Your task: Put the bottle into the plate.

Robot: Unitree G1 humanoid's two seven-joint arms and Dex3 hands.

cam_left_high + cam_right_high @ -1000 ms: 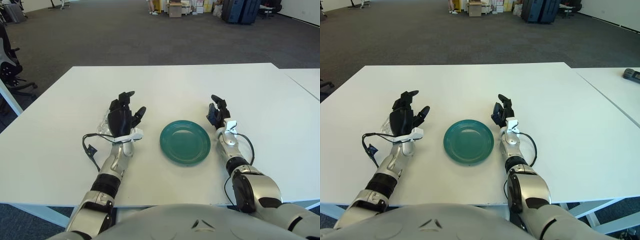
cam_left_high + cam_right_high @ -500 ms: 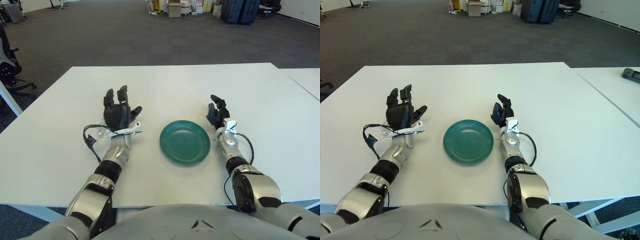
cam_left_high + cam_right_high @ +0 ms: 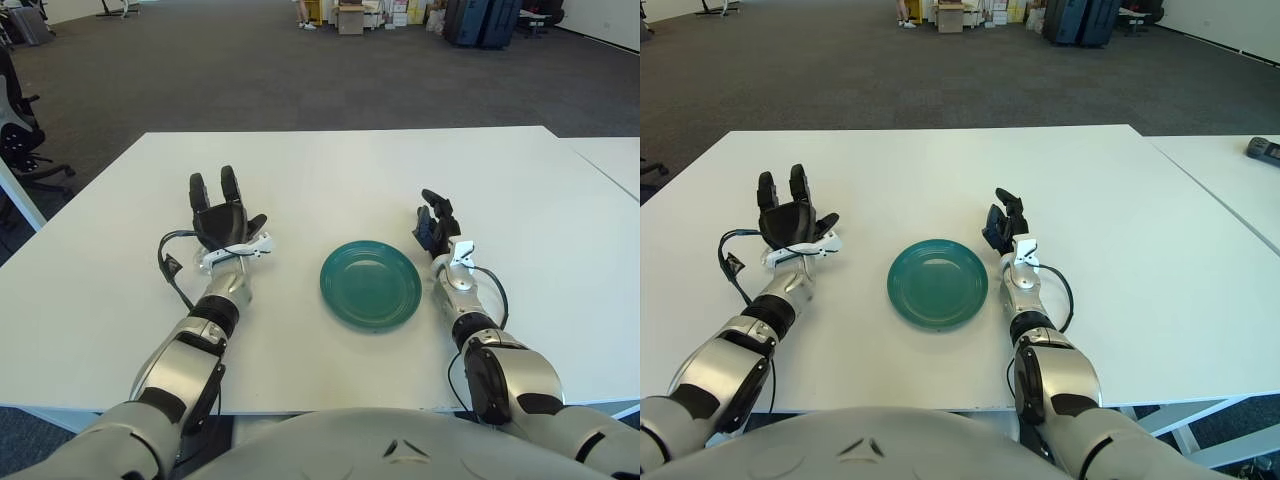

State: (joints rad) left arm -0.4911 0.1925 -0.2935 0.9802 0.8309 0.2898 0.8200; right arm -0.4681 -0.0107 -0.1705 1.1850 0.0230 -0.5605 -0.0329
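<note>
A teal plate [image 3: 370, 283] lies on the white table [image 3: 340, 170], near the front and between my two hands. My left hand [image 3: 222, 212] stands to the left of the plate, palm down and fingers spread, with nothing in its grasp. Only a faint clear sliver beside its wrist [image 3: 196, 264] could be the transparent bottle; I cannot tell for sure. My right hand [image 3: 435, 224] shows just right of the plate with its fingers relaxed and holding nothing.
A black cable [image 3: 172, 275] loops beside my left wrist. A second white table [image 3: 1240, 180] stands to the right with a dark object [image 3: 1262, 148] on it. An office chair [image 3: 20, 130] stands off the table's left edge.
My left hand has moved left, away from the plate, and turned its fingers upward. The clear bottle that showed under it earlier no longer shows plainly. The right hand has not moved.
</note>
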